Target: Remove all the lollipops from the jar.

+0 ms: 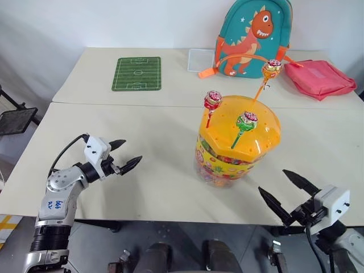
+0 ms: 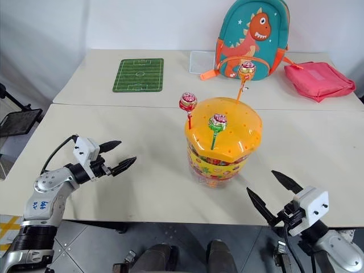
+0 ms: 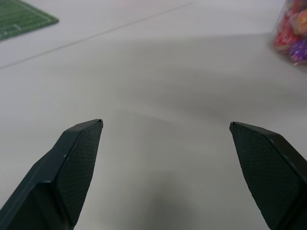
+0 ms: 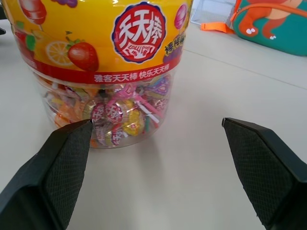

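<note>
Left gripper (image 1: 121, 155), lower left: jaws wide apart, empty. Right gripper (image 1: 282, 192), lower right: same. Jar (image 1: 238, 142) centre frame, three lollipops (image 1: 246, 121) upright in its lid.

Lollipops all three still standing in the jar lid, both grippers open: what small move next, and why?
Probably bring the left gripper up toward the red lollipop. It stands on the jar lid's left edge, nearest that arm, and its open fingers hold nothing.
</note>
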`<act>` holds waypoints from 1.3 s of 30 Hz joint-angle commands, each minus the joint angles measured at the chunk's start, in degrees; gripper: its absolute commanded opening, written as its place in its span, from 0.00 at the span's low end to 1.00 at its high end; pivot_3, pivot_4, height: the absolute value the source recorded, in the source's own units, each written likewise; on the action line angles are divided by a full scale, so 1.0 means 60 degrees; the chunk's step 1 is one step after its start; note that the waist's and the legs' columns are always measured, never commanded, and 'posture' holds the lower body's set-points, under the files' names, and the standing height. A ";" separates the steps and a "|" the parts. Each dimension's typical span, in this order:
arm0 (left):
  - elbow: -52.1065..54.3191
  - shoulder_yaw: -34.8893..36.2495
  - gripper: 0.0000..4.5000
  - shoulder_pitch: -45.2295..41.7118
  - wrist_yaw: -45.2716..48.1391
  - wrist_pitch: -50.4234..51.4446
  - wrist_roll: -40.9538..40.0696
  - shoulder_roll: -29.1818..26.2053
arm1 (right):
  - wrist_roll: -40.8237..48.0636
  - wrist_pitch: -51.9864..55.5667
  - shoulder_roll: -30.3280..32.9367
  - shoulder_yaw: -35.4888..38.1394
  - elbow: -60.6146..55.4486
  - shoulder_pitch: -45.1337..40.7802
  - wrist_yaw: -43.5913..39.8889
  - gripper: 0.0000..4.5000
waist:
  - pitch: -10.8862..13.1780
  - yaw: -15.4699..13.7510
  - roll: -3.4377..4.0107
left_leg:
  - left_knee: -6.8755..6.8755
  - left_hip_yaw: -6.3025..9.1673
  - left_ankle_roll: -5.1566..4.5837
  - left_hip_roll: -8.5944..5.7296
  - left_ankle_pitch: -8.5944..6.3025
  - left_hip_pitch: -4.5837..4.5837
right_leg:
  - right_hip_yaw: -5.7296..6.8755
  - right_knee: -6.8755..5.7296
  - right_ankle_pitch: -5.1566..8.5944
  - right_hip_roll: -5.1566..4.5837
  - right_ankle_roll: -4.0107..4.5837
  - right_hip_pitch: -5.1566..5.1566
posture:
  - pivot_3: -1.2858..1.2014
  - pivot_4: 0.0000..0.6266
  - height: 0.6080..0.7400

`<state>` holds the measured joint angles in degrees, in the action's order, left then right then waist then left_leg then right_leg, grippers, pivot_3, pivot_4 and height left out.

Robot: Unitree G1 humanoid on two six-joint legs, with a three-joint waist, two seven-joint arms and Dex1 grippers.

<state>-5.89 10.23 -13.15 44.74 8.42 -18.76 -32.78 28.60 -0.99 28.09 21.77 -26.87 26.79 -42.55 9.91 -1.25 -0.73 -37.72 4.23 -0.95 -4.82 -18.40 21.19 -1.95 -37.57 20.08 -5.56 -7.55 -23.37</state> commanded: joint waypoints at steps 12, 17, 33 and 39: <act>-0.2063 0.0963 1.00 -0.1536 0.3912 0.1261 -0.2094 -0.1891 | 0.3815 0.1272 0.1350 0.3585 -0.0244 0.0009 -0.1206 1.00 | 0.0000 0.0053 0.0000 | 0.0004 -0.0001 0.0003 0.0009 -0.0003 -0.0003 | 0.0004 -0.0001 0.0001 0.0004 0.0002 0.0001 | 0.52 0.24 1.00; -0.2721 0.1034 1.00 -0.3098 0.4696 0.0654 -0.2124 -0.1954 | 0.5507 0.2014 0.2191 0.4976 -0.0643 -0.0018 -0.1792 1.00 | 0.0003 -0.0043 -0.0004 | -0.0031 0.0013 -0.0011 0.0009 -0.0011 0.0009 | 0.0006 0.0022 0.0000 -0.0002 0.0003 0.0031 | 0.52 0.24 1.00; -0.0668 -0.1310 1.00 -0.7269 0.6121 0.3606 -0.3729 0.0542 | 0.6300 0.2505 0.1197 0.6277 -0.3802 0.1452 -0.1181 1.00 | 0.0009 -0.0010 -0.0034 | -0.0068 0.0043 -0.0018 0.0021 -0.0043 0.0001 | 0.0022 0.0023 -0.0001 0.0018 0.0000 0.0089 | 0.52 0.24 1.00; -0.1019 -0.1771 0.91 -0.7653 0.5911 0.3418 -0.3334 0.1422 | 0.5975 0.2274 0.1084 0.5746 -0.3908 0.1227 -0.0818 1.00 | 0.0009 0.0004 -0.0034 | -0.0071 0.0038 -0.0019 0.0021 -0.0044 0.0002 | 0.0017 0.0023 -0.0001 0.0021 -0.0001 0.0089 | 0.52 0.24 1.00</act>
<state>-12.25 -0.33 -57.49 80.64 30.00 -39.60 -24.65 64.10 13.87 34.78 56.25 -49.04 34.37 -48.56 9.97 -1.22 -0.93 -38.14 4.46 -1.06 -4.69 -18.66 21.19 -1.85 -37.43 20.08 -5.43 -7.55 -22.84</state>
